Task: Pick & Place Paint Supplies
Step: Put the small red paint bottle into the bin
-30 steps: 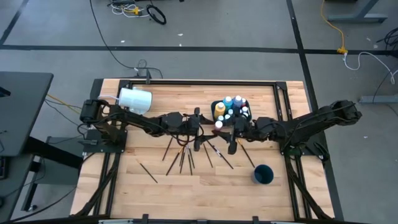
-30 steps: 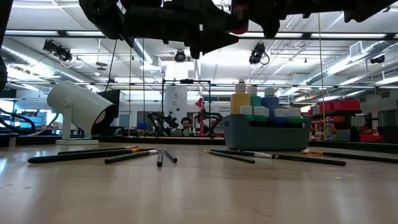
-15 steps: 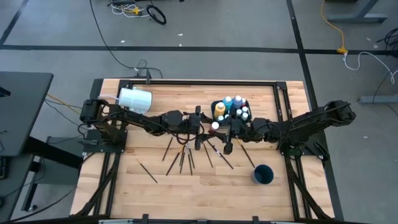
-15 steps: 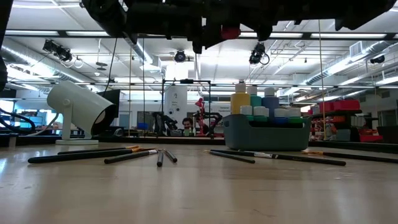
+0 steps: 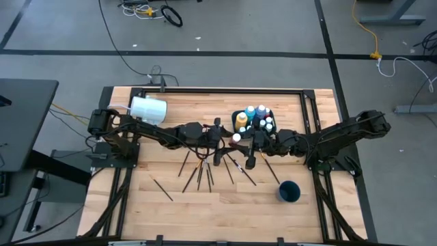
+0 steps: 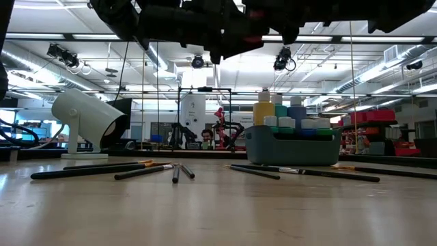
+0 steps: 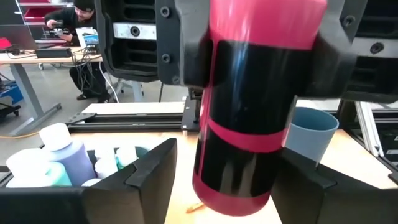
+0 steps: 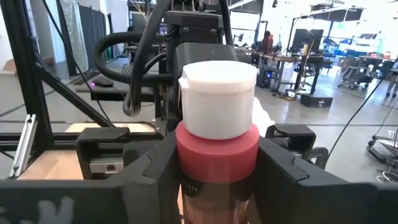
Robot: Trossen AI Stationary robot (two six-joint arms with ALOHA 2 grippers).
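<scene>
Right gripper (image 8: pixel 214 180) has its fingers clamped on the red paint bottle (image 8: pixel 217 149) mid-air at table centre, with the left gripper (image 7: pixel 227 180) gaping wide around the bottle's base, so if one lets go before the other bites, it drops onto the brushes (image 5: pixel 199 172).

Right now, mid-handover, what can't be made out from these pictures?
- Low view: both grippers are cut off by the top edge.
- Left wrist view: it is unclear whether the left gripper touches the red bottle that the right gripper holds.
- Right wrist view: the bottle's label is cut off by the bottom edge.
- Low view: the tub wall hides the lower parts of its bottles.
- High view: the brushes are too small to tell their bristles.
</scene>
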